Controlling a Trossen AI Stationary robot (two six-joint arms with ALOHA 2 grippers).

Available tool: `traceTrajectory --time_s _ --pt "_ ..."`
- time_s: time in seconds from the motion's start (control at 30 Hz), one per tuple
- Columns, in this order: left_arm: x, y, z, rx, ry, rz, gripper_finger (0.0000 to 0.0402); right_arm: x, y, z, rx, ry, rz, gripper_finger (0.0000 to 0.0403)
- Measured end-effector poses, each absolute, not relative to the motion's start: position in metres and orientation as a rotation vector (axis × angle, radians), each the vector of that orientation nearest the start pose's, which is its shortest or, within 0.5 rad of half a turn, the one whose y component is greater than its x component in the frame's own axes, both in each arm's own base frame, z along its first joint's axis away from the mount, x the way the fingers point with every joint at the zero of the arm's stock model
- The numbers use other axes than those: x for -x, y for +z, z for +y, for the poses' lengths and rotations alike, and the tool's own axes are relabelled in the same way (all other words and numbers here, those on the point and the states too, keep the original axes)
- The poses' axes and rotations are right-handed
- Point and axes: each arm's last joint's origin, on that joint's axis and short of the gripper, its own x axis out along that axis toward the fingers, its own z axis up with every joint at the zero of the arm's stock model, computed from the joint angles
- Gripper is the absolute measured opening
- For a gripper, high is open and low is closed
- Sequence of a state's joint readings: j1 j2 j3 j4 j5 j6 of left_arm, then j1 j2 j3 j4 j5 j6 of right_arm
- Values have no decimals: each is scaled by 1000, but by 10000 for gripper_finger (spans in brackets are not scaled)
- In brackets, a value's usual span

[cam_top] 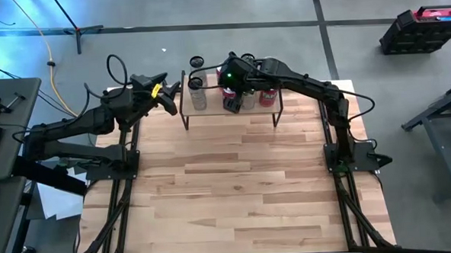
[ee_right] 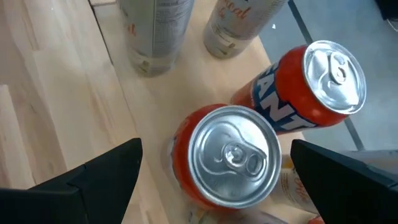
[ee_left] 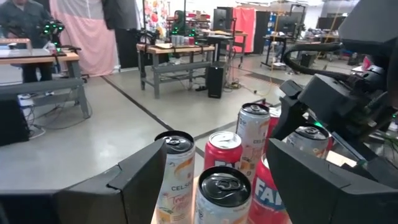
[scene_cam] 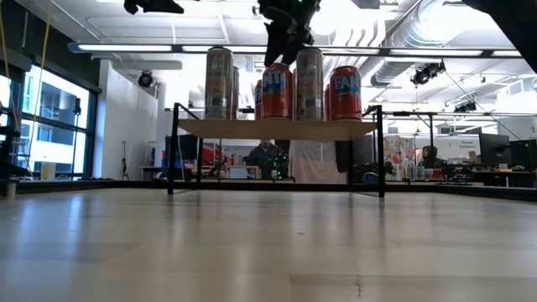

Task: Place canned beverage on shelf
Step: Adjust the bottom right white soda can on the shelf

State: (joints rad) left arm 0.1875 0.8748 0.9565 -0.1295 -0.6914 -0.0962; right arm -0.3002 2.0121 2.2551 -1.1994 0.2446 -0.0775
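Note:
The shelf [cam_top: 233,115] stands at the table's far edge, with a light plank top [scene_cam: 277,128] on thin black legs. Several cans stand upright on it: red cans [scene_cam: 277,91] [scene_cam: 345,92] and pale, taller ones [scene_cam: 219,82] [scene_cam: 309,82]. My right gripper [cam_top: 233,74] hangs open just above the cans; in the right wrist view [ee_right: 216,149] its fingers stand on either side of a red can's top [ee_right: 233,155] with a gap on each side. My left gripper [cam_top: 171,97] is open and empty, raised beside the shelf's left end, facing the cans [ee_left: 216,149].
The wooden tabletop [cam_top: 236,187] stretches from the shelf toward the near edge. Two small dark round things [cam_top: 197,62] at the shelf's left end are the tops of pale cans. Workbenches and people show in the room beyond the table [scene_cam: 267,159].

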Motion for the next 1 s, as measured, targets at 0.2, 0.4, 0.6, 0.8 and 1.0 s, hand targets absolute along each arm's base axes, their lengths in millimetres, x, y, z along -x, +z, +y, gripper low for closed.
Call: traceTrajectory --time_s 0.2,0.4,0.6,0.8,1.0 --pt "-173 382 51 76 872 7 266 -391 382 -128 45 -488 976 396" --pt "-173 382 51 75 872 8 266 -394 407 -118 85 -481 856 396" --pt "-173 381 52 66 873 14 266 -364 432 -94 88 -535 863 396" --pt "-174 381 52 67 873 12 266 -338 441 -77 -2 -562 927 396" --pt "-174 381 52 66 867 19 266 -329 439 -58 -49 -558 998 396"
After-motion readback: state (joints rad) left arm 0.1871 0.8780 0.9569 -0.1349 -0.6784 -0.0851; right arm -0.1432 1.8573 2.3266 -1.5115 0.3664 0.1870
